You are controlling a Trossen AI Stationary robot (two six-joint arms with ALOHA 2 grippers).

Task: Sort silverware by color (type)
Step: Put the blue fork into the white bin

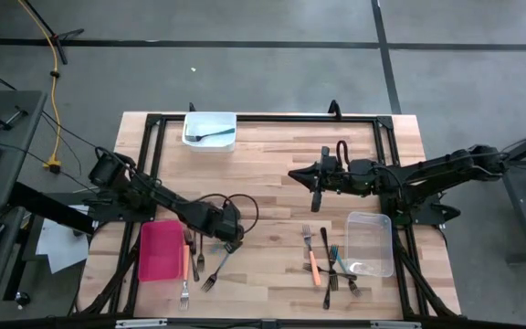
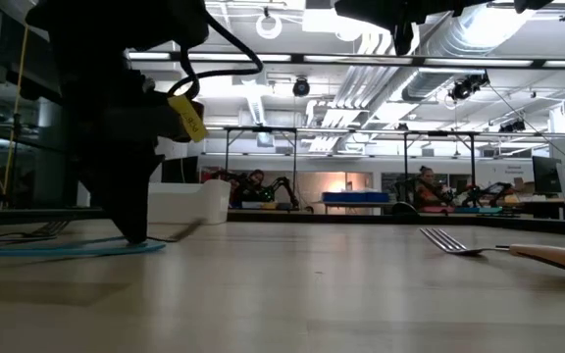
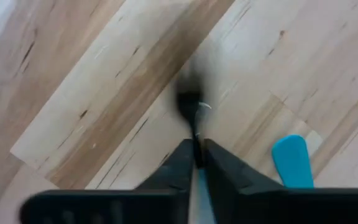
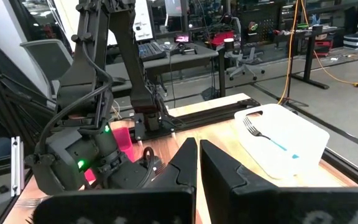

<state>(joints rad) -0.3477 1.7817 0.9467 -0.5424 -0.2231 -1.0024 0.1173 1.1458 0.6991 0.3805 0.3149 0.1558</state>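
Observation:
Silverware lies in two loose groups on the wooden table. Near the red tray [image 1: 160, 249] are an orange-handled fork [image 1: 186, 260], dark forks [image 1: 196, 251] and a teal-handled fork [image 1: 217, 267]. My left gripper [image 1: 233, 236] points down over that teal fork [image 3: 197, 180] and is shut on it. A second teal handle [image 3: 291, 162] lies beside it. More forks [image 1: 322, 260] lie by the clear tub [image 1: 370, 242]. My right gripper [image 1: 316, 196] hangs shut above the table's middle, touching nothing. My left gripper pinches the slim teal-handled fork between its two fingers [image 3: 219, 158], coming from above and pointing steeply down. The fork's dark end [image 3: 191, 106] sticks out past the fingertips. In the low view the teal handle [image 2: 57, 248] lies flat on the table.
A white tub [image 1: 210, 131] at the far edge holds one fork. The black frame rails [image 1: 263, 117] run along the table's edges. Bare wood lies between the two groups of forks. Beyond the table are desks, chairs and other robot stations.

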